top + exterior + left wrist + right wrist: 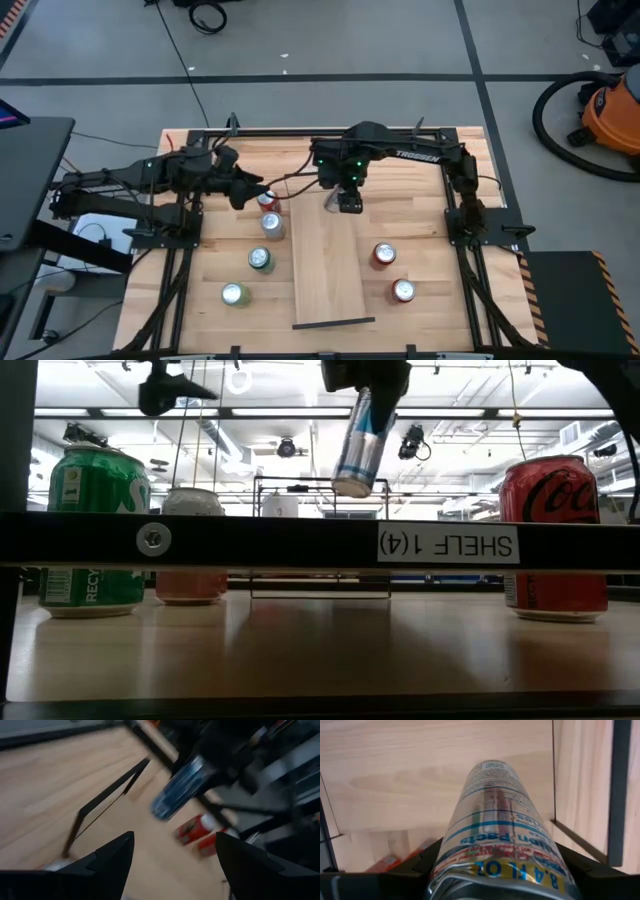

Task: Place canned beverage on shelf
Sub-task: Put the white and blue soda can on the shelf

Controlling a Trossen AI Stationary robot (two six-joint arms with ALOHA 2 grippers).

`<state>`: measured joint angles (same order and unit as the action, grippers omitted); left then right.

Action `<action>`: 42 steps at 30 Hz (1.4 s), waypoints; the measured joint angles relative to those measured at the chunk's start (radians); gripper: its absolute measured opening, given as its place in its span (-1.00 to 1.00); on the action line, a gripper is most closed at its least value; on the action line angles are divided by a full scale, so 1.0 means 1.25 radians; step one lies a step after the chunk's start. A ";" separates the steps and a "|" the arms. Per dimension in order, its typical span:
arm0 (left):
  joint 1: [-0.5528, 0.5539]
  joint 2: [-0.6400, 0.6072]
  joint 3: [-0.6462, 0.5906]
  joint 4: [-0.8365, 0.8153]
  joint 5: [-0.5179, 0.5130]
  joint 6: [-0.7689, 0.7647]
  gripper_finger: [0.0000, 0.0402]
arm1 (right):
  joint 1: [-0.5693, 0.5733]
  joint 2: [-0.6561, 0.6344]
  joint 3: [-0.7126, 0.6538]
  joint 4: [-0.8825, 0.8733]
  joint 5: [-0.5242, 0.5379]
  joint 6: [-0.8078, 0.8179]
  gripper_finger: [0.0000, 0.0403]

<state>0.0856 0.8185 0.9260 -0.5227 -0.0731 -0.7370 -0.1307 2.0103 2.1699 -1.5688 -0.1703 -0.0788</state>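
While my right gripper (349, 201) covers most of the slim silver-blue can (358, 443) from above, I see it clamped, tilted off vertical, bottom lowest, above the shelf (330, 270) at its 12 o'clock end. My left gripper (243, 190) is moving, open, at 9 o'clock.

Grey floor (400, 40) with dark tape lines; orange vacuum (612, 115) at corner; ceiling strip lights (130, 412).

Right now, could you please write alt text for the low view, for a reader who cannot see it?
A slim silver-blue can hangs tilted in the air above the shelf, held from above by the right hand. A green can stands at the left and a red can at the right.
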 joint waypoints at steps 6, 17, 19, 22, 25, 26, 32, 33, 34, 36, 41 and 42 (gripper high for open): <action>0.000 0.028 0.114 -0.222 -0.023 0.162 0.43 | 0.001 0.001 0.002 0.030 -0.004 -0.008 0.25; -0.002 0.052 0.157 -0.316 -0.060 0.264 0.43 | -0.001 0.064 -0.006 0.020 0.036 -0.007 0.25; -0.005 0.063 0.155 -0.334 -0.060 0.264 0.43 | 0.000 0.077 -0.007 0.017 0.044 -0.015 0.25; -0.010 0.070 0.155 -0.336 -0.057 0.258 0.43 | 0.001 0.087 -0.007 0.002 0.061 -0.024 0.25; -0.009 0.074 0.155 -0.346 -0.057 0.255 0.43 | 0.000 0.095 -0.007 0.001 0.071 -0.030 0.25; -0.009 0.074 0.155 -0.353 -0.056 0.251 0.43 | 0.000 0.098 -0.007 0.000 0.073 -0.032 0.25; -0.010 0.070 0.155 -0.374 -0.027 0.226 0.43 | 0.000 0.107 -0.007 -0.001 0.085 -0.039 0.25; -0.010 0.069 0.155 -0.373 -0.023 0.223 0.43 | 0.000 0.107 -0.007 -0.001 0.086 -0.042 0.25; -0.010 0.069 0.155 -0.373 -0.018 0.219 0.43 | 0.000 0.106 -0.007 -0.002 0.085 -0.045 0.25; -0.010 0.069 0.155 -0.374 -0.010 0.211 0.43 | -0.002 0.106 -0.010 0.000 0.086 -0.049 0.25; -0.010 0.066 0.156 -0.373 0.000 0.192 0.43 | -0.012 0.106 -0.058 -0.002 0.076 -0.060 0.25; -0.010 0.066 0.156 -0.373 0.000 0.191 0.43 | -0.013 0.106 -0.067 -0.002 0.078 -0.062 0.25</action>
<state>0.0734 0.9012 1.1206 -0.9894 -0.0732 -0.4984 -0.1463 2.1433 2.0861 -1.5718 -0.0729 -0.1561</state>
